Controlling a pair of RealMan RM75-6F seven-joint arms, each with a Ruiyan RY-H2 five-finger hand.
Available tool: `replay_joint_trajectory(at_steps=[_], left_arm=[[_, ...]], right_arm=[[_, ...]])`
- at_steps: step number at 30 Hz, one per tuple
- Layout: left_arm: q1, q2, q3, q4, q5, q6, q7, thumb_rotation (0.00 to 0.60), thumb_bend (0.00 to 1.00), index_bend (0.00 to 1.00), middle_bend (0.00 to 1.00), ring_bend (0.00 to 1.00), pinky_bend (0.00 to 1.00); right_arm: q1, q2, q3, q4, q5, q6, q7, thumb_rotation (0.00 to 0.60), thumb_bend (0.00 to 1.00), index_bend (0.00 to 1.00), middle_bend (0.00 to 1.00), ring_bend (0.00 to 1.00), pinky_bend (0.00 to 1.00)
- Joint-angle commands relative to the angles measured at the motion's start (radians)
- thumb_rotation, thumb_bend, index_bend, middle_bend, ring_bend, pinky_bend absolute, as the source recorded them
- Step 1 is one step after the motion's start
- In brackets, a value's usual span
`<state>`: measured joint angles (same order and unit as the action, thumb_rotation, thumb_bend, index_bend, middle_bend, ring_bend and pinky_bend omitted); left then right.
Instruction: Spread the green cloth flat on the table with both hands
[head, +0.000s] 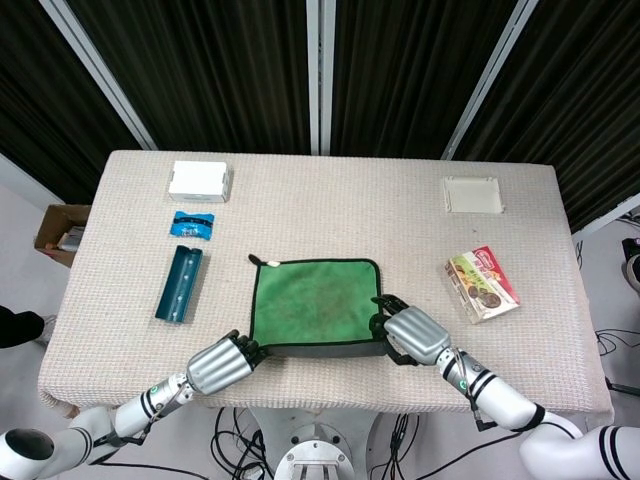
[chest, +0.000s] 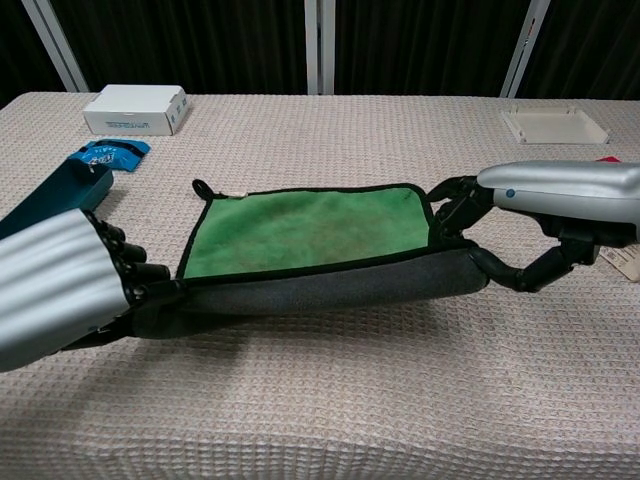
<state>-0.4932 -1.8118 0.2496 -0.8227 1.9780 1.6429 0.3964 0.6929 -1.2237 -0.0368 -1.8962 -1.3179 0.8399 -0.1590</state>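
The green cloth with black trim lies mostly flat in the middle of the table, green face up, also seen as the cloth in the chest view. Its near edge is still lifted and folds over, showing the dark underside. My left hand pinches the near left corner, and my right hand pinches the near right corner. In the chest view the left hand and right hand hold that edge stretched just above the table.
A teal box, a blue packet and a white box lie at the left. A white square lid and a biscuit box lie at the right. The table's front edge runs just behind my hands.
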Motion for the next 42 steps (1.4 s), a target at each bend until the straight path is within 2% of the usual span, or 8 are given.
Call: replay_joint_trajectory(at_steps=[1,5,10,13,18,28,38,42], left_arm=[[0.013,0.009,-0.003,-0.025,-0.014,-0.04,0.03,0.6,0.52,0.66,0.67,0.78,0.91],[0.023,0.029,-0.002,-0.077,-0.026,-0.098,0.08,0.6,0.52,0.53,0.6,0.74,0.91],[0.043,0.071,-0.002,-0.194,-0.062,-0.199,0.194,0.6,0.47,0.34,0.48,0.61,0.89],[0.053,0.1,-0.007,-0.279,-0.076,-0.237,0.269,0.6,0.37,0.24,0.4,0.55,0.87],[0.073,0.127,-0.017,-0.375,-0.082,-0.253,0.341,0.6,0.2,0.21,0.38,0.53,0.87],[0.11,0.196,-0.034,-0.547,-0.092,-0.284,0.46,0.6,0.1,0.2,0.37,0.53,0.85],[0.192,0.332,-0.099,-0.854,-0.271,-0.324,0.688,0.6,0.04,0.13,0.28,0.45,0.68],[0.207,0.386,-0.099,-0.966,-0.31,-0.342,0.745,0.6,0.04,0.13,0.28,0.44,0.66]], right_arm=[[-0.01,-0.032,-0.013,0.022,-0.016,0.002,-0.012,0.6,0.48,0.66,0.26,0.0,0.0],[-0.011,-0.065,-0.035,0.04,-0.016,-0.029,-0.021,0.6,0.41,0.56,0.22,0.0,0.0],[-0.018,-0.092,-0.06,0.06,-0.005,-0.051,-0.049,0.6,0.25,0.36,0.17,0.0,0.0],[-0.024,-0.097,-0.067,0.056,-0.004,-0.049,-0.063,0.6,0.13,0.25,0.14,0.0,0.0],[-0.034,-0.09,-0.073,0.036,-0.02,-0.034,-0.076,0.6,0.01,0.21,0.13,0.0,0.0],[-0.049,-0.057,-0.065,0.011,-0.066,-0.006,-0.038,0.6,0.0,0.2,0.12,0.0,0.0],[-0.041,-0.044,-0.025,0.002,-0.106,0.005,0.039,0.6,0.0,0.2,0.13,0.0,0.0],[-0.029,-0.054,-0.012,0.015,-0.107,-0.009,0.054,0.6,0.0,0.19,0.13,0.0,0.0]])
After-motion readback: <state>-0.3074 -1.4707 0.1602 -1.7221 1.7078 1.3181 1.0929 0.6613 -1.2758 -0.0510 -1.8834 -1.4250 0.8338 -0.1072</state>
